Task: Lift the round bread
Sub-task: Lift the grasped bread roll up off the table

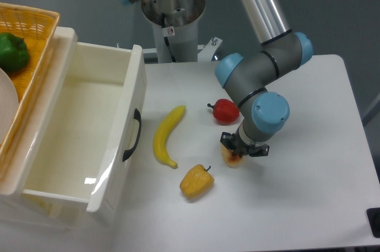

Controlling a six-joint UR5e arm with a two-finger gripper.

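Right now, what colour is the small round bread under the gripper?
Orange-tan, mostly hidden by the gripper; fixed camera view.

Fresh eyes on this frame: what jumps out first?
The arm's pincer is pressed down over the round bread at mid-table, its fingers closed on the bun. A red pepper sits just behind, with a banana and a yellow pepper to the left.
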